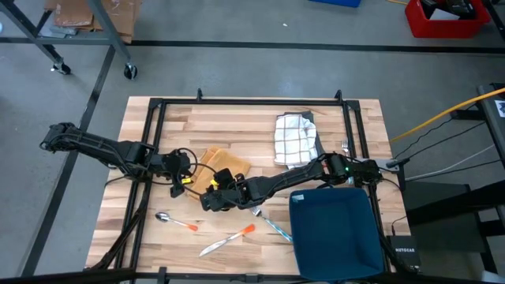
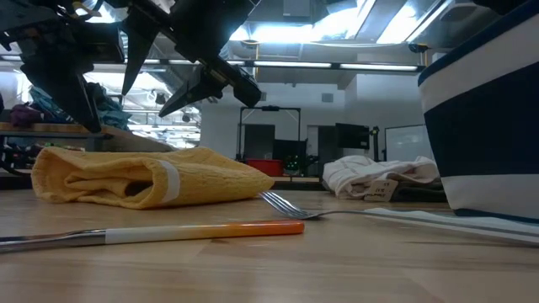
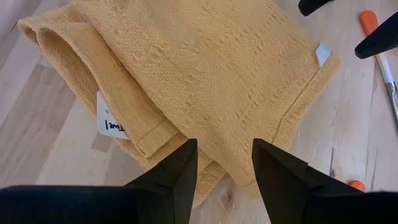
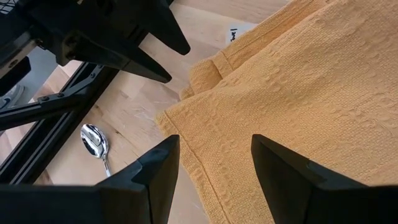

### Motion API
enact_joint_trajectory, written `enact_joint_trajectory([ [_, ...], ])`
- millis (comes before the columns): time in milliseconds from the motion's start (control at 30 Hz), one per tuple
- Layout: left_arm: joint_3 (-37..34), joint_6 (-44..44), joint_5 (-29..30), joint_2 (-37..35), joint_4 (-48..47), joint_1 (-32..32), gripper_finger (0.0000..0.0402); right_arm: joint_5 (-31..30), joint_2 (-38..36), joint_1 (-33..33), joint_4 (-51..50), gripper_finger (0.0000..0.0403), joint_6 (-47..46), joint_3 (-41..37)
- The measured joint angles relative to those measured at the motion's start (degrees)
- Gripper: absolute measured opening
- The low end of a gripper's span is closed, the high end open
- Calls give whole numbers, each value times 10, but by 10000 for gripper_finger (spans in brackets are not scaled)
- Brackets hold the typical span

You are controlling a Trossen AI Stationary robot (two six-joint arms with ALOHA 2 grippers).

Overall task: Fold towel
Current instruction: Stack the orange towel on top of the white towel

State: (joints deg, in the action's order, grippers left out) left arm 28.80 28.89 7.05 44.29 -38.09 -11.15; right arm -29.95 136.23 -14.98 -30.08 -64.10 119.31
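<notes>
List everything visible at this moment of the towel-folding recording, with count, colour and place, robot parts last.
yellow towel: one, yellow, folded, table centre-left, white tags showing
checked cloth: one, white with dark checks, crumpled, far side right of centre
blue bin: one, dark blue, near right corner
spoon: one, silver with orange handle, near left
knife: one, silver with orange handle, near centre
forks: two, one with a light blue handle, beside the bin, another at the far right by the frame bar
table: one, light wood, black frame
left gripper: one, black, open, above the towel's left edge
right gripper: one, black, open, above the towel's near edge
</notes>
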Motion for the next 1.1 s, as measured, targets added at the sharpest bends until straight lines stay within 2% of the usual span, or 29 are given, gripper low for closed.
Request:
enact_joint_trajectory([
  [400,0,38,0,0,-1,0,145,28,0,10,-1,205,-31,0],
  [600,0,37,-4,0,-37,0,145,99,0,47,-26,205,-51,0],
  [867,0,37,-5,0,-113,0,145,167,0,76,-150,205,-77,0],
  [1100,0,31,-5,0,-92,0,145,210,-2,68,-221,205,-83,0],
])
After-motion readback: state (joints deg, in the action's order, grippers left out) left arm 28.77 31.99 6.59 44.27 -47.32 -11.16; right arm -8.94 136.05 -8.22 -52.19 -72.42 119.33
